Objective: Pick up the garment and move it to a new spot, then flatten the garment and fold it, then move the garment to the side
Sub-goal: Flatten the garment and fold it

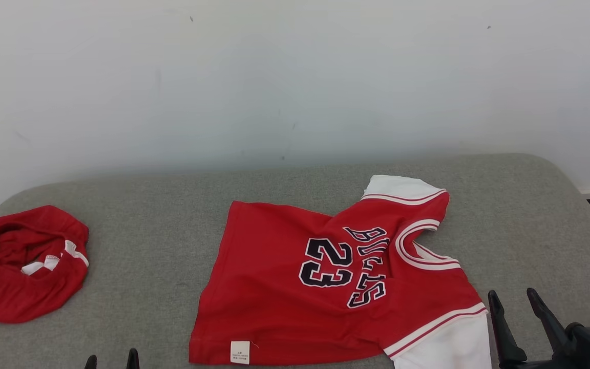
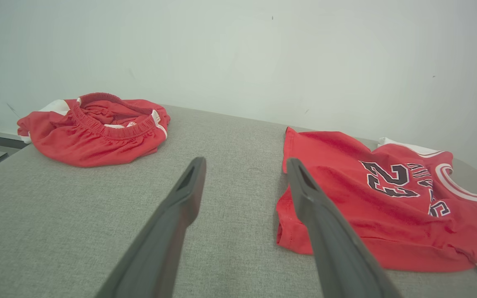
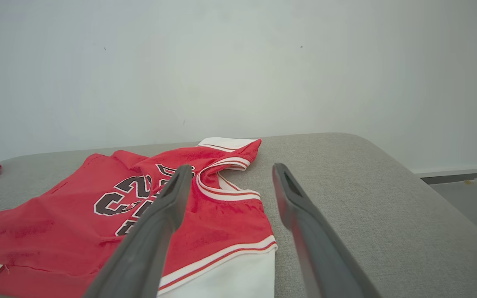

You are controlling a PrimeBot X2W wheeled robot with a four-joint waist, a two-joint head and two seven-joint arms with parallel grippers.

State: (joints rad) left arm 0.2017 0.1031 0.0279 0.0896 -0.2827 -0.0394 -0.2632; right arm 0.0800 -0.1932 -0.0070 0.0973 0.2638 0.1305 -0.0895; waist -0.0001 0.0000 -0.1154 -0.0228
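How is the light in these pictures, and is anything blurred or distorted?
Head view: soft, even light, no glare; the jersey print is sharp. Left wrist view: the left fingers loom large and slightly soft, the shorts are clear. Right wrist view: same flat light, the right fingers oversized by the wide lens.

On the table [image 1: 146, 220], the shirt [image 1: 325, 277] lies from the centre to the lower right of the head view. The shorts [image 1: 23, 261] lie on the same table at the left edge, well apart. The wall [image 1: 295, 77] stands behind, across the upper frame. The right gripper [image 1: 511, 293] is at lower right, just beside the shirt. The left gripper [image 1: 111, 357] is at the bottom edge, left of it.
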